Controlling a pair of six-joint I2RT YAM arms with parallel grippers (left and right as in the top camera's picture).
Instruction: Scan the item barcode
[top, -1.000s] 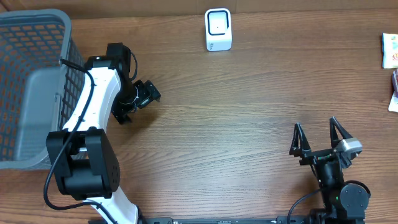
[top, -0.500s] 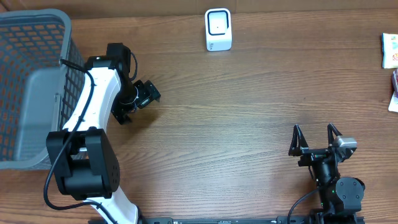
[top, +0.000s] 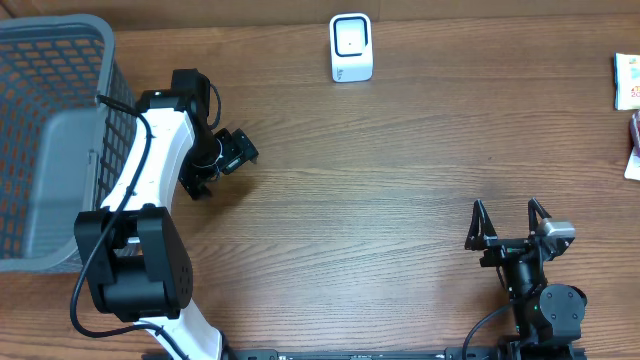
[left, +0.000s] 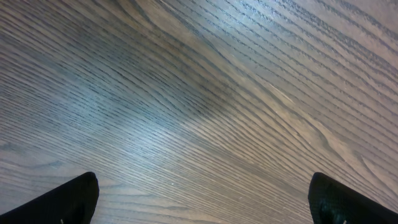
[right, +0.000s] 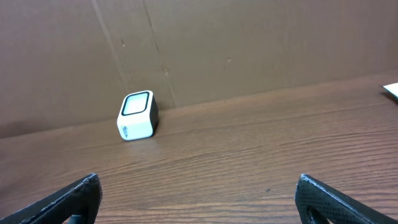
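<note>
The white barcode scanner (top: 351, 47) stands at the back middle of the wooden table; in the right wrist view the scanner (right: 137, 116) is far ahead, to the left. Packaged items lie at the right edge: a white and green packet (top: 628, 80) and a second one (top: 634, 145), cut off by the frame. My right gripper (top: 507, 218) is near the front right, open and empty, its fingertips (right: 68, 202) wide apart. My left gripper (top: 218, 165) hovers left of centre, pointing down at bare wood, open with nothing between its fingertips (left: 68, 199).
A grey mesh basket (top: 50, 140) fills the far left. A brown cardboard wall (right: 249, 43) rises behind the table's back edge. A white corner of a packet (right: 392, 90) shows at the right of the right wrist view.
The right gripper has turned slightly and dropped back a little toward the front edge, then held still. The left arm has not moved.
</note>
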